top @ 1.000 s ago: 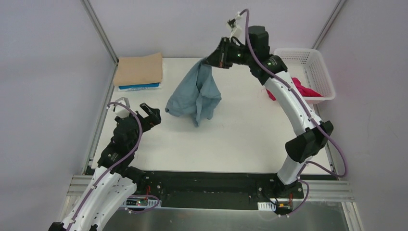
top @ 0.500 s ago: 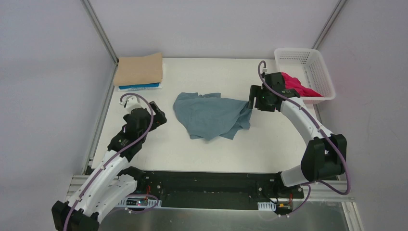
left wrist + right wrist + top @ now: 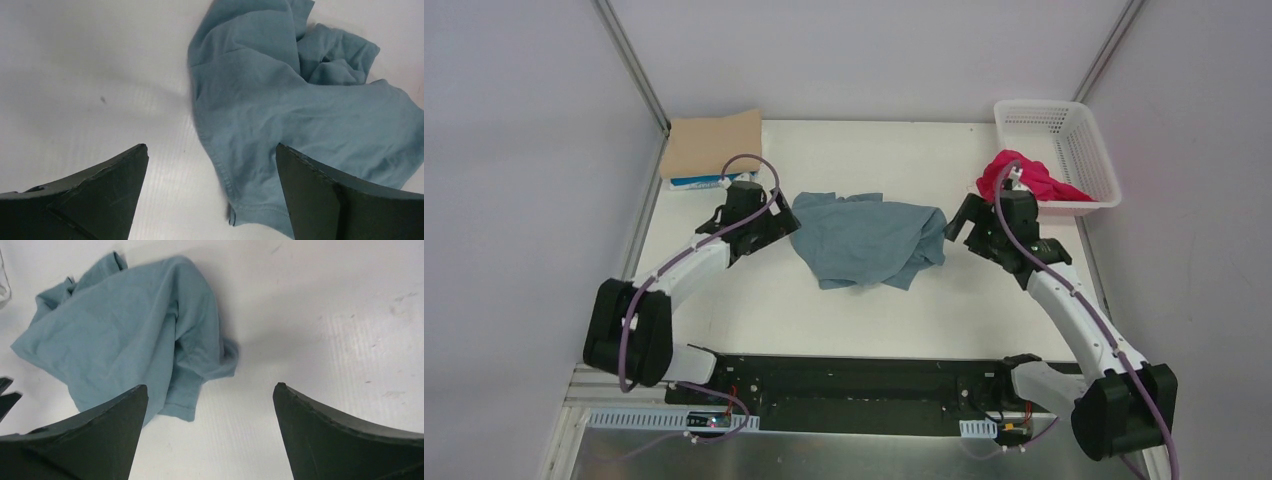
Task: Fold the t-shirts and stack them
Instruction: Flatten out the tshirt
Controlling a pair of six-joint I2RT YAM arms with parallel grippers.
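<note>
A dusty teal-blue t-shirt (image 3: pixel 869 240) lies crumpled on the white table (image 3: pixel 864 320). My left gripper (image 3: pixel 776 228) is open at the shirt's left edge; in the left wrist view (image 3: pixel 210 150) the hem (image 3: pixel 225 175) lies between its fingers. My right gripper (image 3: pixel 957 222) stands open just right of the shirt, holding nothing; in the right wrist view (image 3: pixel 210 390) the teal-blue shirt (image 3: pixel 130 335) lies ahead to the left. A magenta-red t-shirt (image 3: pixel 1024 178) hangs over the white basket's (image 3: pixel 1084 150) near-left rim. A folded tan t-shirt (image 3: pixel 714 145) rests on a bright blue one (image 3: pixel 709 183) at the back left.
Grey walls and metal frame posts (image 3: pixel 629 60) close in the table on three sides. The black base rail (image 3: pixel 864 385) runs along the near edge.
The right gripper brought the teal-blue shirt down from mid-air, opened and let it drop on the table, then drew back right. The left arm reached forward to the shirt's left edge.
</note>
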